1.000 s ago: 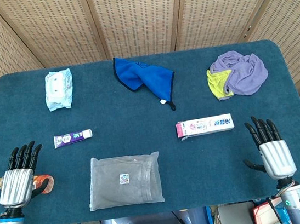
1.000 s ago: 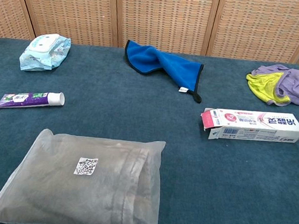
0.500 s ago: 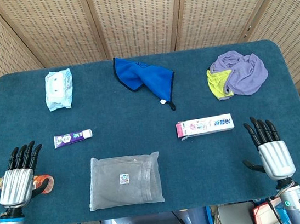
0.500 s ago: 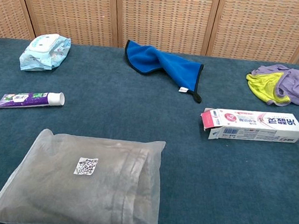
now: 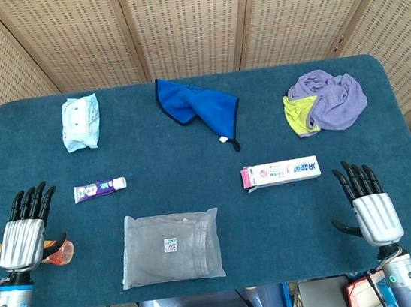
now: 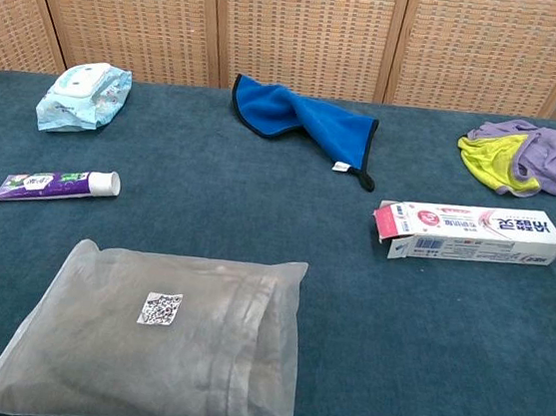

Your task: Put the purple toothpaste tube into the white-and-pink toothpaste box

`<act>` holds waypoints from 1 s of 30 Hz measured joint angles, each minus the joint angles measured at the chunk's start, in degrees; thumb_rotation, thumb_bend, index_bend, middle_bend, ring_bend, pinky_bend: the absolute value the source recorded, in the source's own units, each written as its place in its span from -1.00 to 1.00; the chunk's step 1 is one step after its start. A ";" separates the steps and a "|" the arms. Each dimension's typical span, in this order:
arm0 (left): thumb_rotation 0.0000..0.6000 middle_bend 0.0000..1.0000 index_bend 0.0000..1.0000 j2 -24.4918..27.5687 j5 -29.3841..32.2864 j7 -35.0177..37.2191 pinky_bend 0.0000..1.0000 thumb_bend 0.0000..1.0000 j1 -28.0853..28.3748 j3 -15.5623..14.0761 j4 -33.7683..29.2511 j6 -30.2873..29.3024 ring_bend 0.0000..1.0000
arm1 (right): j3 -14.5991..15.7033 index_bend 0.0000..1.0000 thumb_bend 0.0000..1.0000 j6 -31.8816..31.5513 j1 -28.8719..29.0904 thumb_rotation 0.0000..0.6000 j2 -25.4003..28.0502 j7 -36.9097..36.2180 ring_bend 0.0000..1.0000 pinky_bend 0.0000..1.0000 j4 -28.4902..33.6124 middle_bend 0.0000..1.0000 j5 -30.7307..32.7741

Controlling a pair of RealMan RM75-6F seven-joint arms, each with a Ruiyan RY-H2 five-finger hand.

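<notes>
On the counter, the toothpaste tube lies at the left and the toothpaste box at the right, well apart. The bagged garment lies in front, between them. Behind the tube sits the wipes pack; the towel lies at the back middle, the bundled cloths at the back right.

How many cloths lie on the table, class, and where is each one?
3. The blue cloth lies at the far middle; the purple cloth is bunched at the far right, resting partly over the yellow-green cloth. More could be hidden under that pile.
</notes>
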State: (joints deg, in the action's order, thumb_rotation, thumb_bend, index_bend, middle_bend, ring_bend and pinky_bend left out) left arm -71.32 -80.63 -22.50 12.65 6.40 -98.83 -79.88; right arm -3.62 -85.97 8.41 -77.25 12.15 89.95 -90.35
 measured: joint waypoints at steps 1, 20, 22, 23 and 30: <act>1.00 -1.00 -1.00 0.21 0.78 0.04 -0.77 -0.47 0.87 0.80 0.46 1.06 -1.00 | 0.00 -1.00 -0.84 0.01 0.00 1.00 -0.02 0.05 -1.00 -1.00 -0.01 -1.00 0.00; 1.00 -0.67 -0.57 1.07 15.95 -1.10 -0.56 -0.46 13.41 7.05 11.75 19.96 -0.75 | -0.04 -1.00 -0.84 0.55 0.11 1.00 -0.36 -0.01 -1.00 -1.00 -0.44 -1.00 0.55; 1.00 -0.64 -0.52 0.58 17.52 -1.96 -0.54 -0.46 14.77 7.14 13.40 21.96 -0.72 | -0.14 -1.00 -0.84 0.66 0.16 1.00 -0.40 -0.09 -1.00 -1.00 -0.52 -1.00 0.75; 1.00 -0.61 -0.49 0.28 18.21 -2.63 -0.52 -0.46 15.38 7.13 14.14 22.69 -0.69 | -0.22 -1.00 -0.84 0.69 0.18 1.00 -0.41 -0.17 -1.00 -1.00 -0.58 -1.00 0.86; 1.00 -0.54 -0.41 -3.35 24.75 -8.11 -0.48 -0.46 19.55 6.58 19.25 26.99 -0.64 | -0.38 -1.00 -0.84 0.78 0.17 1.00 -0.39 -0.78 -1.00 -1.00 -0.89 -1.00 1.26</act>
State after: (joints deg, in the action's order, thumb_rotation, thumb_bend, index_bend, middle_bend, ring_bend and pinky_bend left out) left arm -74.67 -55.88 -30.61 32.21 12.98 -79.59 -52.89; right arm -4.00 -85.19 8.58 -77.64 11.37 89.06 -89.09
